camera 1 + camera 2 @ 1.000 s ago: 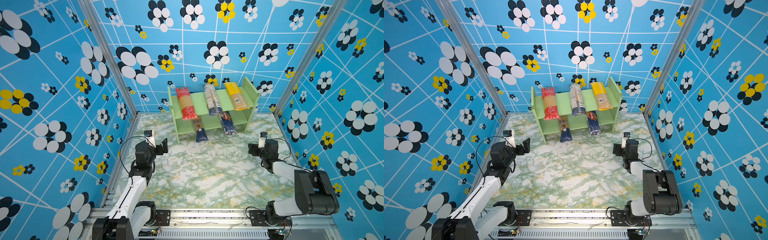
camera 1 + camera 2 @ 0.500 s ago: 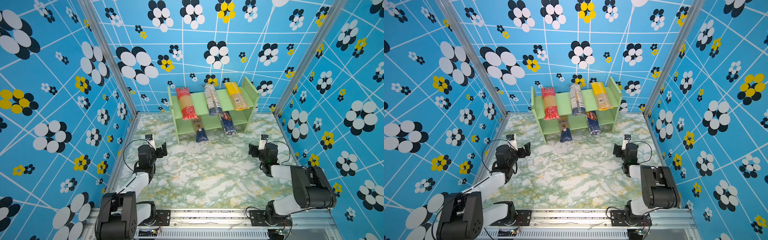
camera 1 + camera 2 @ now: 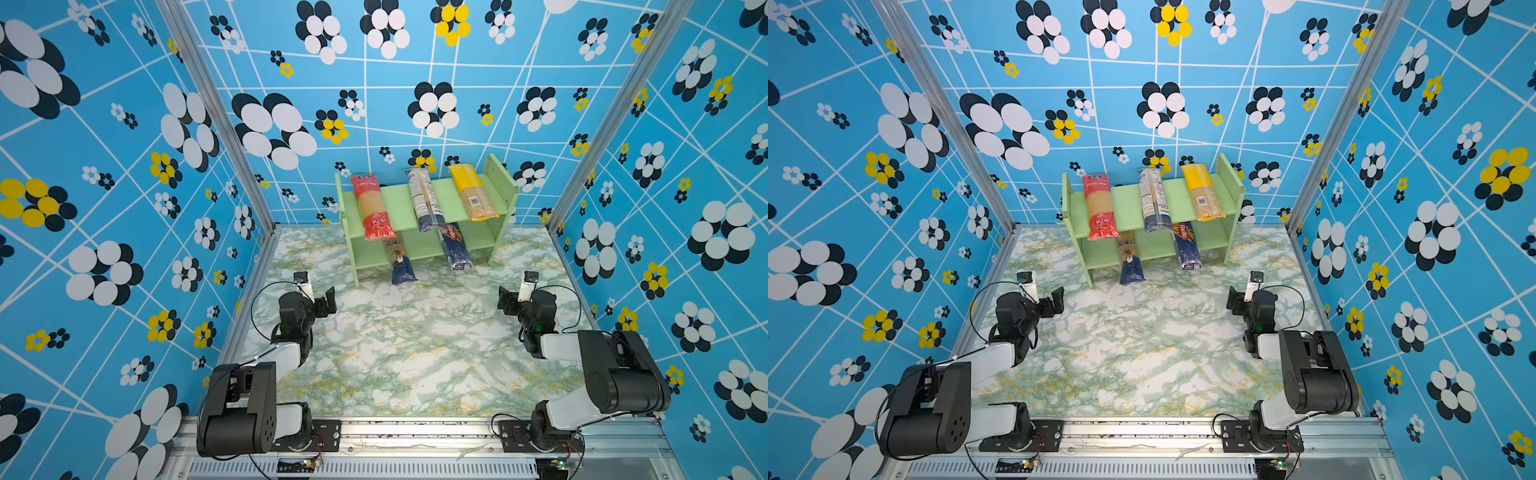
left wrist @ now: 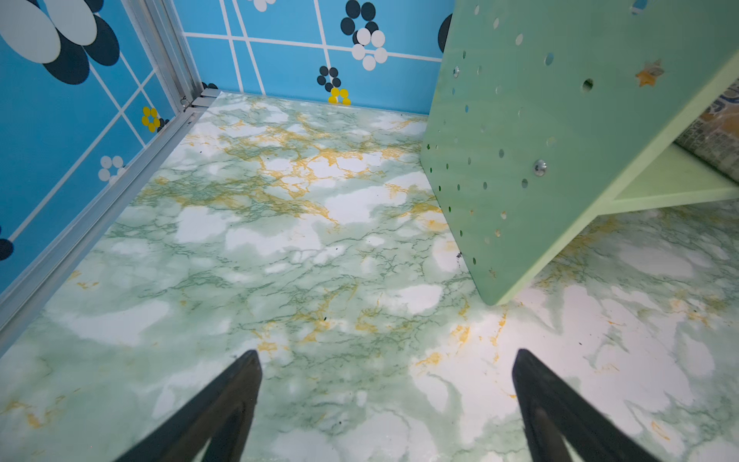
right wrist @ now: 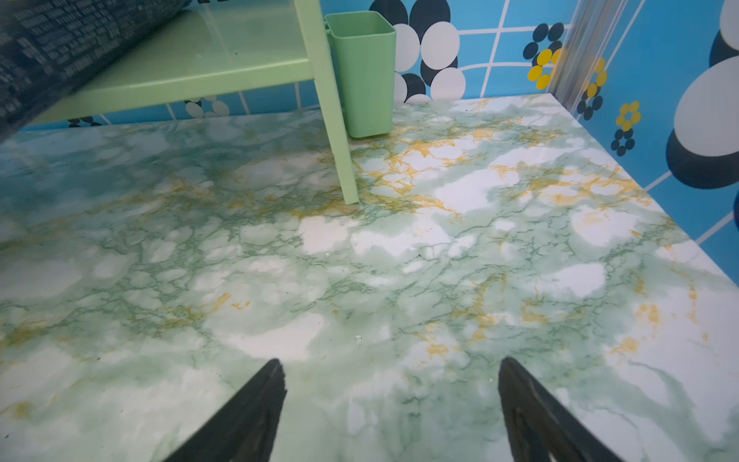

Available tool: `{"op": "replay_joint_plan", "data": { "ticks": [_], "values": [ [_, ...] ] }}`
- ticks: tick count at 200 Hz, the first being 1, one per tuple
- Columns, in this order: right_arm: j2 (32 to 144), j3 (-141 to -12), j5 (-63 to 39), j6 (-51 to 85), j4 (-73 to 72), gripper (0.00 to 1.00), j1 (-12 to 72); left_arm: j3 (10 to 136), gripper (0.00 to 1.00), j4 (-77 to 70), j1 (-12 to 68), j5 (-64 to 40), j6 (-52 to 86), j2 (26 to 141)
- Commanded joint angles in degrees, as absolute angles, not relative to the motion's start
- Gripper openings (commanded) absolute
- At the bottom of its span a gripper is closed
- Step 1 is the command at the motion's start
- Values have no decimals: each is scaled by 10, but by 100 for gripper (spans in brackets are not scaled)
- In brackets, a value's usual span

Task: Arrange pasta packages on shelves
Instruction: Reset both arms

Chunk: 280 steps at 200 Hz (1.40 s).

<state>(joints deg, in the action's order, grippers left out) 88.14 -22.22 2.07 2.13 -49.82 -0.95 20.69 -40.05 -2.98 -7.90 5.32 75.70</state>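
Note:
The pale green shelves (image 3: 395, 205) (image 3: 1127, 205) stand at the back of the table. On the upper tier lie a red pasta package (image 3: 369, 208), a clear one with a white label (image 3: 424, 199) and a yellow one (image 3: 471, 193). The lower tier holds a brownish pack with a dark blue end (image 3: 400, 264) and a dark blue Barilla pack (image 3: 455, 247), both sticking out in front. My left gripper (image 3: 328, 301) (image 4: 386, 352) is open and empty, front-left of the shelves. My right gripper (image 3: 505, 301) (image 5: 391, 361) is open and empty, front-right of them.
A green cup (image 5: 366, 72) sits by the shelf's right side panel (image 5: 336, 120). The left side panel with peg holes (image 4: 540, 120) is close ahead of my left gripper. Blue patterned walls enclose three sides of the marble table (image 3: 415, 353).
My left arm has folded down toward its base at the front rail, and its gripper has sunk a little lower. The packs and the shelves have not moved.

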Motion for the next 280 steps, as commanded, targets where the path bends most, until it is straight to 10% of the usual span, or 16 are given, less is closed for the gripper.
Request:
{"op": "replay_joint_plan", "data": {
  "ticks": [1,107,280],
  "values": [
    [884,-222,29,25,-512,86,-13,205,99,-427,-34,-90,54,767],
    [884,-222,31,25,-512,88,-12,150,99,-675,-35,-70,38,898],
    [884,-223,33,25,-510,99,-11,223,99,-513,5,-27,-1,884]
  ]
}}
